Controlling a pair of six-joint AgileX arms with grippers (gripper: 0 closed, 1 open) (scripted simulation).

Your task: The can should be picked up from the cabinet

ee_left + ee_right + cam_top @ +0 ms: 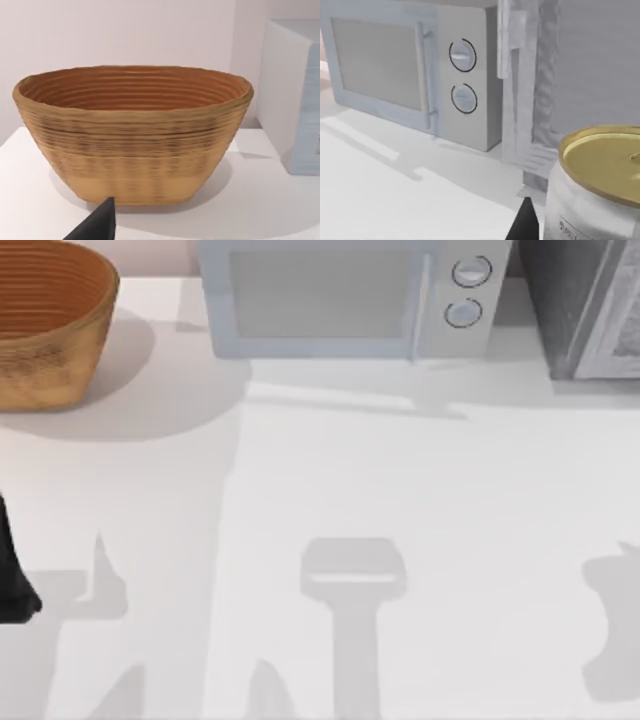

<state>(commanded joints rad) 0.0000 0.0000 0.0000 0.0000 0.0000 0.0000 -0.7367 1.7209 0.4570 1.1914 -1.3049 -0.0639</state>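
On my top view I see a smooth white surface [400, 500]. At its far left corner stands a woven basket [45, 325], oval, with ribbed rings of tan and brown fibre. In the middle of the far edge is a boxy pale grey microwave [350, 295] with a glass door and two round knobs. At the far right corner is the grey cabinet [590, 305], with a speckled, stone-like side.

My left arm is at the left edge of the surface, a dark shape there. In the left wrist view one black fingertip [97, 225] of the left tool points toward the basket, apart from it; how wide this tool stands I cannot tell.

In the right wrist view the can [595, 187] is very close: a white cylinder with a shiny gold lid, near the cabinet's open door. One black fingertip [525, 222] of the right tool is just beside the can. If it touches or grips, I cannot tell.
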